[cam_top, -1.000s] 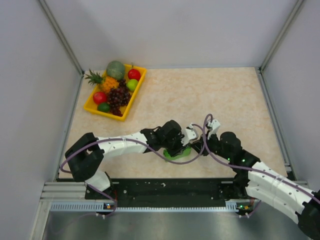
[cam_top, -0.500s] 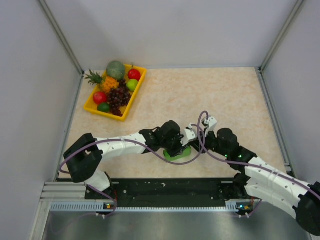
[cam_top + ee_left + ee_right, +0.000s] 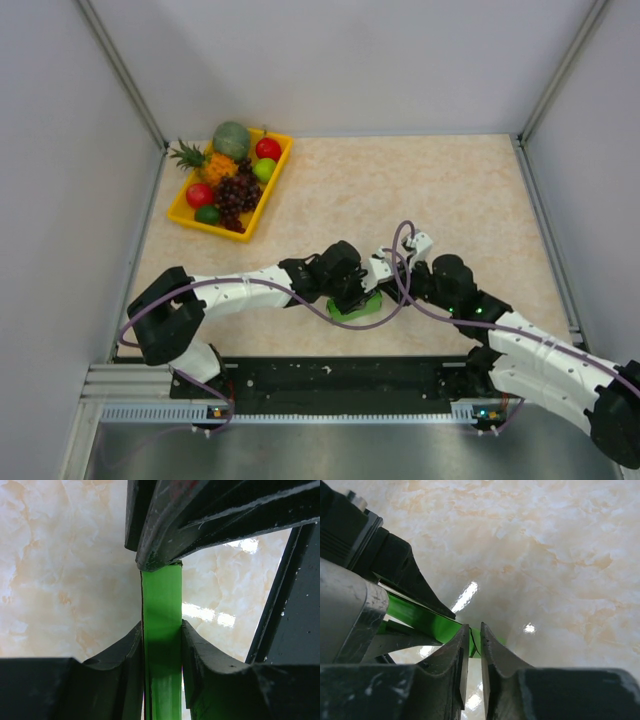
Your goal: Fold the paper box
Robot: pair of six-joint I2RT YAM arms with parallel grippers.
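Here's the bright green thin-card paper box (image 3: 356, 306), down at the near middle of the beige marbled tabletop (image 3: 420, 190), right between my two arms. I can't tell if it touches the surface. The left gripper (image 3: 161, 636) is clamped across it, both pads pressing the flattened green layers. I read that as pinning the fold so it can't spring open. The right gripper (image 3: 474, 636) comes in from the side, jaws nearly together on a thin green edge, probably to work a flap against that anchor. The left arm lies long and low from its base, wrist tipped downward. The right arm reaches in leftward, elbow bent, its fingers almost meeting the left's.
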